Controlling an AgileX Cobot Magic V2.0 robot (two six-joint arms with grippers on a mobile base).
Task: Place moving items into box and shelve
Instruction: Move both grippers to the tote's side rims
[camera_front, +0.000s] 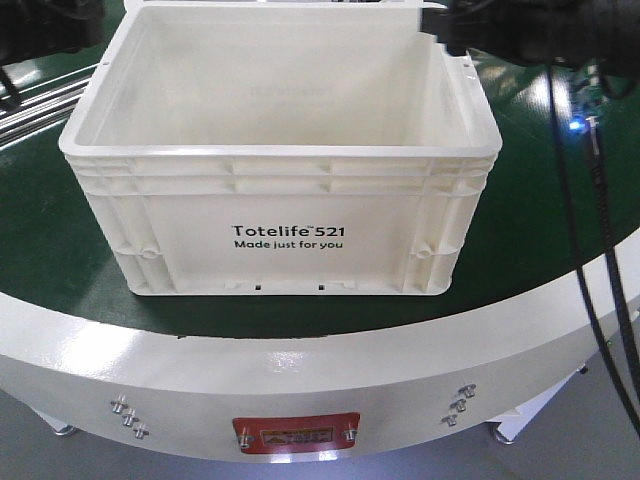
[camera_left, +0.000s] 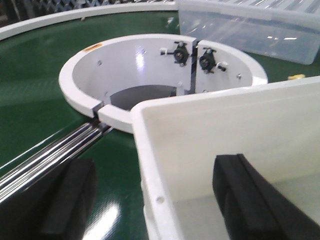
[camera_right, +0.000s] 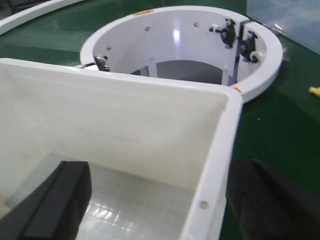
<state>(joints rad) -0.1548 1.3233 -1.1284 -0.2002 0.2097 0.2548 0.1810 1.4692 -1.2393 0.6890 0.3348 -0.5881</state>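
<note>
The box (camera_front: 180, 240), cream-white and ribbed, stands on the green belt (camera_front: 40, 240) with a pincer astride each side wall near the far corners. The left gripper (camera_left: 150, 170) reaches forward over the left wall with its fingers (camera_left: 65, 200) spread wide, one outside above the belt and one inside the box, neither touching the wall between them. The right gripper (camera_right: 160, 170) straddles the right wall the same way, also spread. Black print on the long wall behind both pincers reads "Totelife 521 Made just for you". Ahead of the pincers lies a white ring (camera_left: 80, 75) with black knobs (camera_left: 180, 52) and an orange sticker (camera_left: 92, 48) too small to read. Steel rods (camera_left: 45, 155) run left of the left gripper, and a clear bin (camera_left: 250, 25) sits ahead to its right.
</note>
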